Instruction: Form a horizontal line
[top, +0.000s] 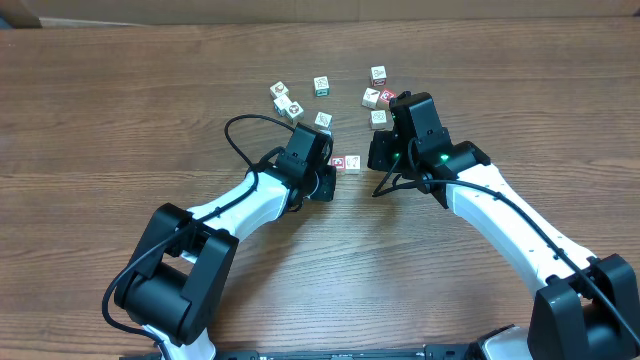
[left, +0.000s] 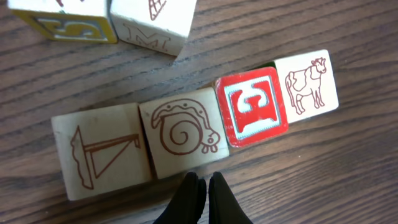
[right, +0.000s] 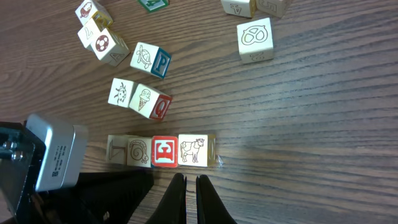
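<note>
The horizontal line (right: 161, 151) lay on the counter (right: 323, 124), four cream cubes edge to edge; in the right wrist view it ran dead level from 9 o'clock to 3 o'clock; the end cube (left: 102, 152) at 9 o'clock carried a red-brown line drawing I could not make out, then came the snail cube (left: 180, 130), then the red cube (left: 252, 106) with its pale blue inlay, and the cow cube (left: 306, 84) closed it at 3 o'clock; a small dark gap showed at the top of the seam between red cube and cow cube; the left hand (left: 202, 182) hung at 6 o'clock of the snail cube, right at its lower edge, touching or not I could not tell, fingers pressed together and pinching nothing; the right hand (right: 187, 182) hovered at 6 o'clock of the red cube and cow cube, near but apart, fingers drawn close and gripping nothing; from overhead the line sat between the two hands, left hand at its 9 o'clock, right hand at its 3 o'clock; loose cubes lay scattered toward 12 o'clock; the ice-cream cube (right: 145, 99) nearest, the turtle cube (right: 143, 57) beyond it, the pretzel cube (right: 255, 38) off at 1 o'clock, well apart.
</note>
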